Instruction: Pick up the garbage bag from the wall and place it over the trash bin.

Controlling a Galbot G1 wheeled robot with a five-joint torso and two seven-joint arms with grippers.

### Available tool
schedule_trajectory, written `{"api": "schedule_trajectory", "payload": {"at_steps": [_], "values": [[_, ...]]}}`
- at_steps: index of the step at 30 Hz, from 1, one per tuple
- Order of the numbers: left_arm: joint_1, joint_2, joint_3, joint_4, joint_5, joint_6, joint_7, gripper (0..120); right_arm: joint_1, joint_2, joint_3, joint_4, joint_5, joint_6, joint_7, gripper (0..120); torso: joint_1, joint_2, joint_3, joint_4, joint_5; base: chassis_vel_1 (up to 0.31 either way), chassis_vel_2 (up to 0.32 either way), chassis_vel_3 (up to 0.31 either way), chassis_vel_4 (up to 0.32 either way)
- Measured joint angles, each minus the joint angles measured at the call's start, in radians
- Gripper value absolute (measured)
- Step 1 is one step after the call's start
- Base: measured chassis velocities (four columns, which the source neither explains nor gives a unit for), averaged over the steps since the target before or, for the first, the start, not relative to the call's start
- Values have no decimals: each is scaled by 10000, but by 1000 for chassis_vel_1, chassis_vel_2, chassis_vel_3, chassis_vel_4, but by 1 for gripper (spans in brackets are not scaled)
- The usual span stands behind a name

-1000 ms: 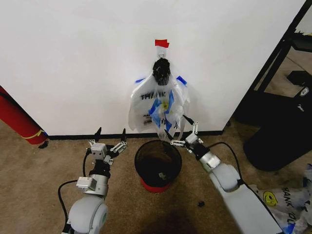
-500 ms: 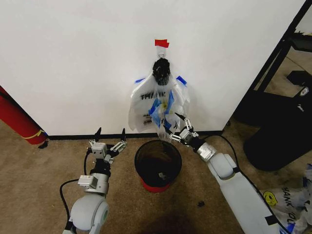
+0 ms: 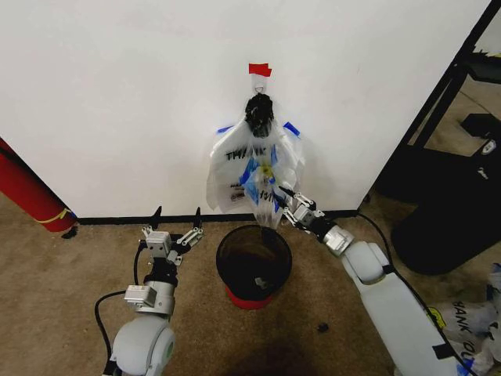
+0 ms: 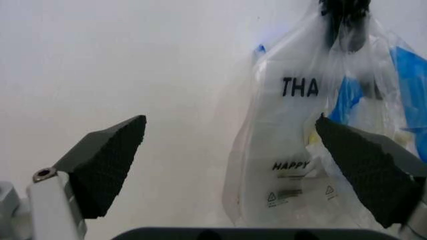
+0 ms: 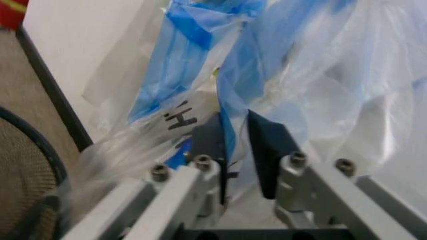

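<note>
The right hand (image 3: 283, 205) had pinched the lower edge of the garbage bag (image 3: 254, 168), at 12 o'clock from the trash bin (image 3: 253, 262). The left hand (image 3: 174, 227) waited wide open at the bin's 9 o'clock.

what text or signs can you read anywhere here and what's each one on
"THA": black print on the garbage bag hanging on the wall; the rest of the word is lost in folds.
"HAPPY": smaller black print lower on the same bag; the symbols and lines under it are too small to read.
"THANK": partly readable on a second bag lying on the floor by the right arm.
Yellow smiley face: on that second bag.
</note>
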Motion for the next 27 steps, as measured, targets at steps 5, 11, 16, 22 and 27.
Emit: {"api": "schedule_trajectory", "payload": {"at_steps": [5, 11, 16, 22, 27], "values": [[-22, 28, 48, -32, 12, -27, 10, 100, -267, -98, 3, 174, 1395, -25, 123, 0, 0, 0, 0, 1, 0, 0, 0, 0, 0], [-247, 428, 288, -81, -711, -45, 371, 100, -610, -119, -62, 494, 4237, 168, 255, 0, 0, 0, 0, 0, 0, 0, 0, 0, 0], [-543, 851, 605, -77, -1392, 130, 659, 100, -751, -47, -85, 728, 5781, 206, 439, 0, 0, 1, 0, 0, 0, 0, 0, 0, 0], [-1930, 1514, 2050, 181, -2808, 1568, 840, 100, -1120, 203, -72, 1021, 7189, 54, 538, 0, 0, 1, 0, -1, 0, 0, 0, 0, 0], [-3179, 1447, 3239, 915, -3403, 2396, 390, 100, -1202, 487, -266, 915, 7058, 40, 441, 0, 0, 1, 0, 3, 1, 0, 0, 0, 0]]}}
